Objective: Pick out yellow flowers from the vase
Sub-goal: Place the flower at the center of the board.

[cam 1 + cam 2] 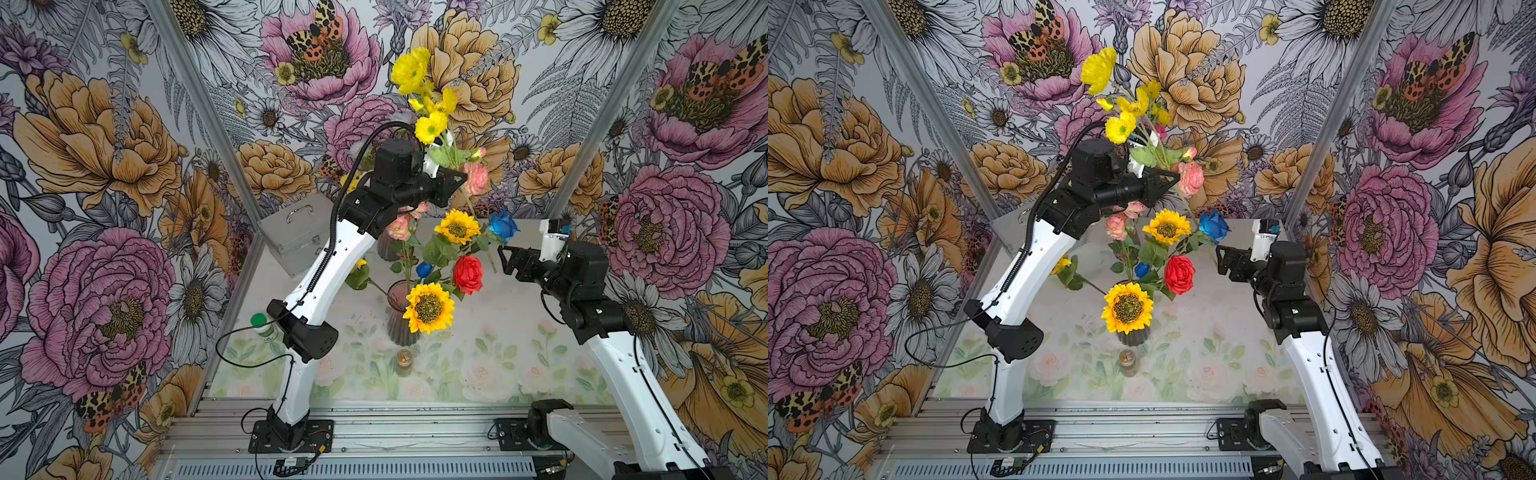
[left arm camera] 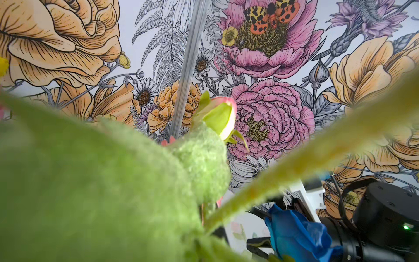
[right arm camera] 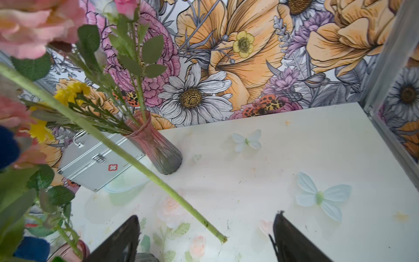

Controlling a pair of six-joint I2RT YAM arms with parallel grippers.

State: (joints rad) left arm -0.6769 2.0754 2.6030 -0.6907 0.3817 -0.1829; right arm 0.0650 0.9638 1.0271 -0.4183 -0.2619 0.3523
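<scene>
left gripper [image 1: 455, 179]: clamped on yellow poppy spray [image 1: 411, 70], held high at 12 o'clock of front vase [image 1: 400, 332] | right gripper [image 3: 206, 215]: spread wide, flanking the spray's cut end without touching, 3 o'clock of red rose [image 1: 467, 274] | sunflower [image 1: 429, 307]: parked in front vase | small yellow sprig [image 3: 70, 90]: stuck in rear vase [image 3: 156, 147]

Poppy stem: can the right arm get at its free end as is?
Likely yes. The right pincer is open, and in its wrist view the poppy stem ends between the jaws, nothing across it. The left pincer grips it higher up. Depth is unclear.
</scene>
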